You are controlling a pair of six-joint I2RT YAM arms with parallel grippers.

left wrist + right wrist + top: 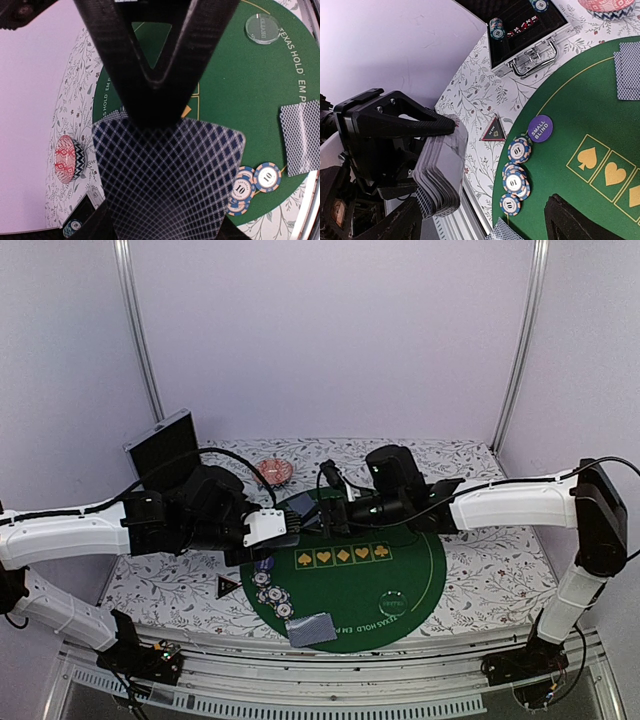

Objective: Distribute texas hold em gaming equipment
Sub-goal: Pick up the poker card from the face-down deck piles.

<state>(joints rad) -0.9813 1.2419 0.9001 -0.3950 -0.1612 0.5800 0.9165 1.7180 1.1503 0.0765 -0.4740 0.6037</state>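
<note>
My left gripper (280,532) is shut on a deck of playing cards (170,170) and holds it above the left edge of the green mat (400,570). The deck also shows in the right wrist view (440,175). My right gripper (335,514) is open right beside the deck, with one black finger (150,75) over the deck's far end. Several blue poker chips (516,175) lie on the mat's left edge, with a purple small-blind disc (540,128) next to them. Dealt cards lie face down at the mat's front (313,628) and back (627,70).
An open chip case (525,30) and a pink patterned dish (273,472) stand at the back left. A black all-in triangle (228,586) lies off the mat on the left. A clear dealer disc (392,605) lies on the mat's front right.
</note>
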